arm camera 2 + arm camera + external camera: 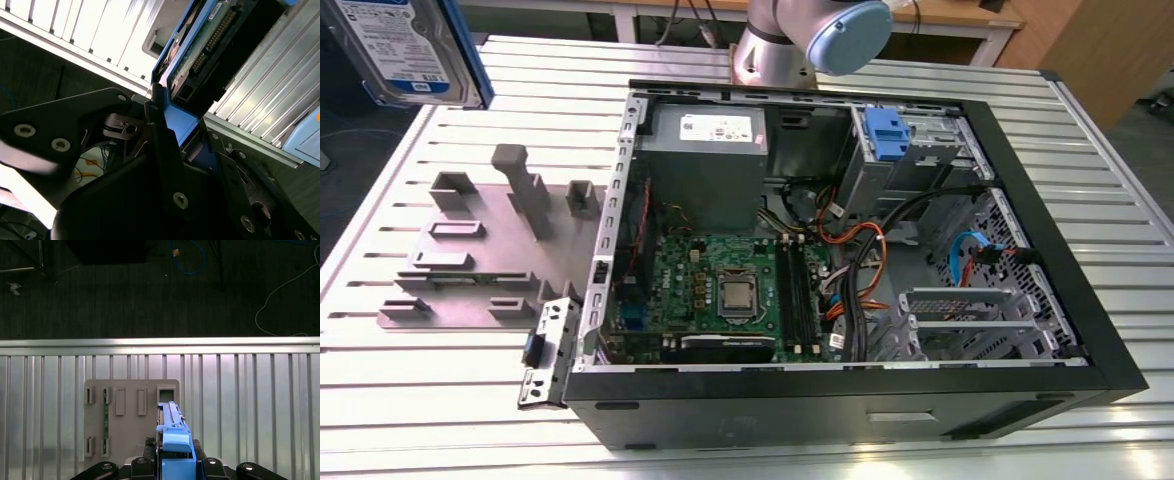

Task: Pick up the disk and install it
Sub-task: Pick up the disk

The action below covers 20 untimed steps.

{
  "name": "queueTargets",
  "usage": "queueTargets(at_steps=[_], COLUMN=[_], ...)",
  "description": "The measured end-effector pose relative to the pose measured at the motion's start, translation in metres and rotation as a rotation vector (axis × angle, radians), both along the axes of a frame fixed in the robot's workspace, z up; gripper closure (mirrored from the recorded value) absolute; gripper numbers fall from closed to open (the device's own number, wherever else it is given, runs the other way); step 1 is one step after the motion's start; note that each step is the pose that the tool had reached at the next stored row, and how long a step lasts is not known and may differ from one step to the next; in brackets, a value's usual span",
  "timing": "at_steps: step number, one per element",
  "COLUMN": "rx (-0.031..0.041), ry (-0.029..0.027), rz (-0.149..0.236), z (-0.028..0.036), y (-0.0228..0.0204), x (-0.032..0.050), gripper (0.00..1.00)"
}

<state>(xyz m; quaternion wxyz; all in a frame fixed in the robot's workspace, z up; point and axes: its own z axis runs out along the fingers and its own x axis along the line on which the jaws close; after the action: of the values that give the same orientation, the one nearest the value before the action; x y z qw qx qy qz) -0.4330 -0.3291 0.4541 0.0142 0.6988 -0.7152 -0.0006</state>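
The disk (403, 48), a silver drive with a blue-and-white label in a blue carrier, hangs high at the exterior view's far left, above the table's edge. In both wrist views my gripper (189, 137) is shut on the disk (207, 47), its black fingers (161, 131) clamping the blue carrier's end. In the first wrist view the disk (173, 432) stands edge-on in my gripper (175, 466), well above the grey fixture plate (129, 440).
The open computer case (1014, 190) lies on the slatted metal table (414, 400), with a blue latch piece (887, 135) at its drive bay, a motherboard and loose cables inside. The grey fixture plate (467, 270) with upright holders sits beside the case. The arm's base (807, 40) stands behind it.
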Motion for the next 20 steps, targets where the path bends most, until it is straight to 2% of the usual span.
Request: queueTargets(at_steps=[20], rx=[0.0], ry=[0.0], rz=[0.0], z=[0.006], y=[0.0], x=[0.0], gripper=[0.64])
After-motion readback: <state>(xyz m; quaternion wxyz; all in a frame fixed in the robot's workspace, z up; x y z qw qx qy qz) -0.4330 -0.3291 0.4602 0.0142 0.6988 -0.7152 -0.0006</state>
